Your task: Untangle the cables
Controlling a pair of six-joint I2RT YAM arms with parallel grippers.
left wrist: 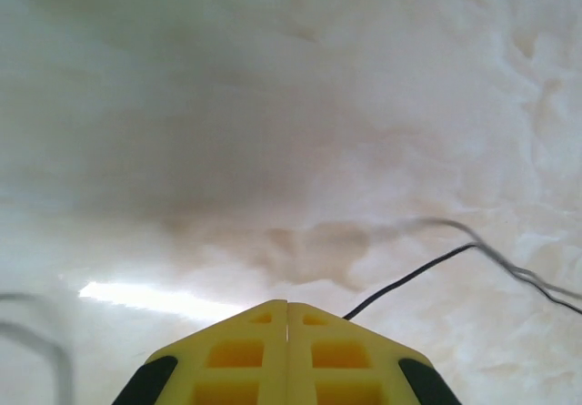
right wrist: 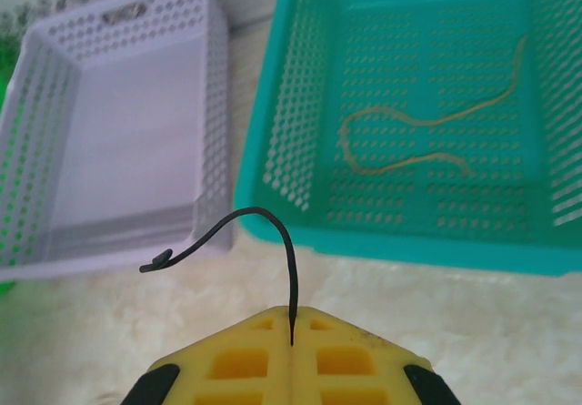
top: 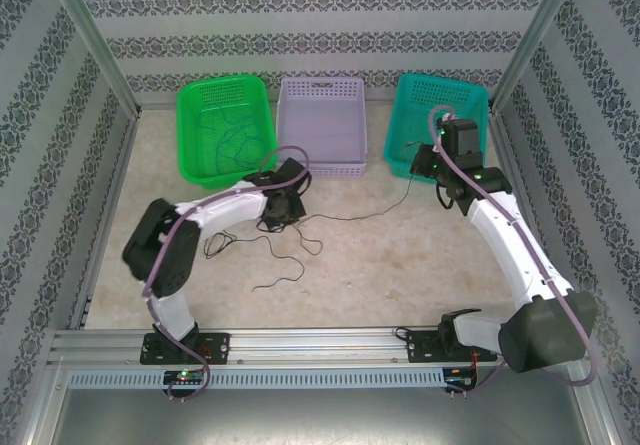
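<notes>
While the right gripper [right wrist: 291, 318] is clamped on a black cable [right wrist: 257, 210] just in front of the teal basket [right wrist: 400, 241], that cable trails across the table [top: 400, 255] toward the left arm. A tan cable [right wrist: 427, 121] lies inside the teal basket, with the lavender basket [right wrist: 118, 232] beside it. The left gripper [left wrist: 287, 307] is low over the table, fingers pressed together. A black wire [left wrist: 409, 279] leaves beside its tip; whether it is pinched is unclear. Thin dark cables [top: 228, 130] lie in the green basket [top: 190, 140].

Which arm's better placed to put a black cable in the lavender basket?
Right: the right gripper is shut on a black cable beside the lavender basket. The left gripper is shut low over the table.
</notes>
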